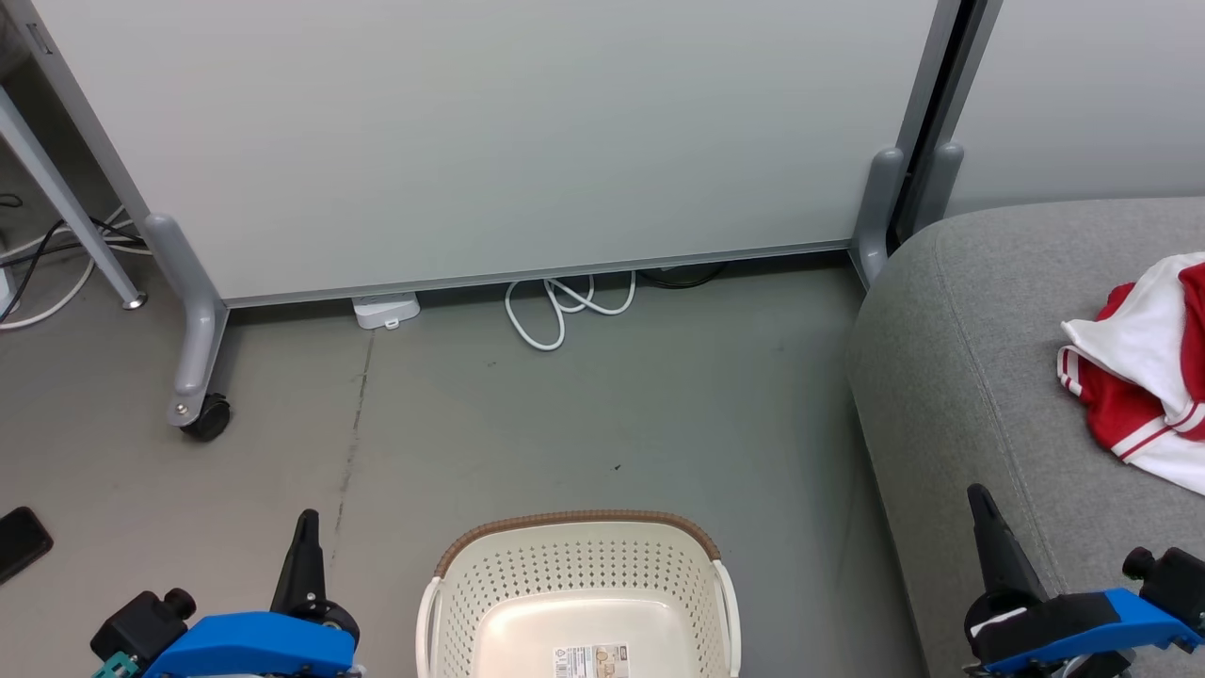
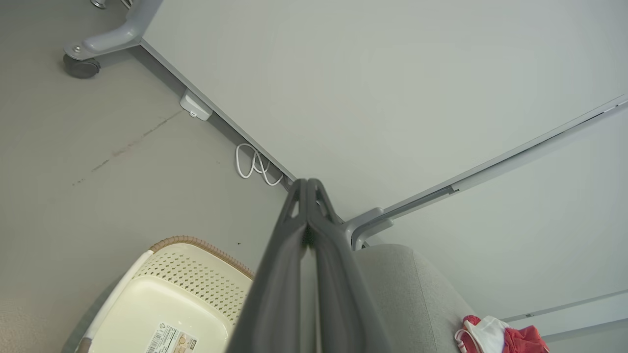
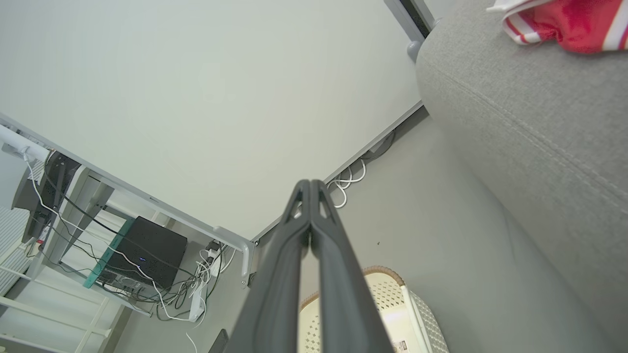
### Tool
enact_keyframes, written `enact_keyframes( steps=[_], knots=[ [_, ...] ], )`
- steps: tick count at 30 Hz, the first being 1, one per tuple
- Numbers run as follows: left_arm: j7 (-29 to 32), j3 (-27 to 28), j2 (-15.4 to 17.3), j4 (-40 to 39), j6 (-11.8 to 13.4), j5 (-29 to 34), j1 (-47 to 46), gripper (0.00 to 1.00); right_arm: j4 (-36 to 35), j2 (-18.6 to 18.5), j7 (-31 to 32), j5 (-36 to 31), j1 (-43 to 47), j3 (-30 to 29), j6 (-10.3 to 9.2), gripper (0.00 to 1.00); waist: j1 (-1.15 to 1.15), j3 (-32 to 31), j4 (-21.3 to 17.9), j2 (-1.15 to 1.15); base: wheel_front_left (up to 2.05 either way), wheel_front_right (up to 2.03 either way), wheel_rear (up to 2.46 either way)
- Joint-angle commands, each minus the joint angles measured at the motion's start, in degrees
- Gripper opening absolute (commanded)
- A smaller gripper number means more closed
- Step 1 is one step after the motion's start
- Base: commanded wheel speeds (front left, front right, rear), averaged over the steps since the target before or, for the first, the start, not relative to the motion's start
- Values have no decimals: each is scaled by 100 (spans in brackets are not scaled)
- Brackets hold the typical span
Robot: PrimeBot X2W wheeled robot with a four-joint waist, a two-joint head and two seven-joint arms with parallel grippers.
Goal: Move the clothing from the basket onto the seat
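Nearest the camera, the left gripper (image 1: 305, 541) is hanging just to the left of the basket (image 1: 576, 520), its two dark fingers pressed together and grasping nothing. The right gripper (image 1: 990, 532) is hovering well to the basket's right, showing against the near part of the seat (image 1: 960, 377), its fingers likewise clenched tip to tip around nothing. Both wrist views are showing the finger pairs closed along their length. Between the two grippers, the cream-white basket is sitting on the grey floor (image 1: 584, 414), its brown woven-look rim arching across the far side, white handles flanking the perforated walls and a printed label (image 1: 591, 659) showing on its bare bottom. Farther left of the basket, past the left gripper, a dark flat object (image 1: 21, 541) is lying on the floor at the picture's edge. To the basket's right, across a strip of floor, the light-grey seat is rising with its rounded edge and a seam running along it. The clothing (image 1: 1144, 377), a crumpled red-and-white heap with striped hems, is lying on top of the seat, right of the basket and farther back, well apart from it and running off the head view's right edge. Beyond the basket, a looped white cable (image 1: 563, 306) and a small white box (image 1: 386, 310) are lying at the foot of a pale partition panel (image 1: 518, 132), whose grey leg is resting on a black caster (image 1: 209, 417) off to the basket's far left.
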Motion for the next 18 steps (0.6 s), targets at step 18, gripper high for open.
enact_keyframes(
  steps=[18],
  knots=[
    [328, 280, -40, -268, -10, -1109, -235, 0, -31, -27, 214, 1405, -278, -84, 2, 0, 0, -8, -44, 0, 0, 0, 0]
  ],
)
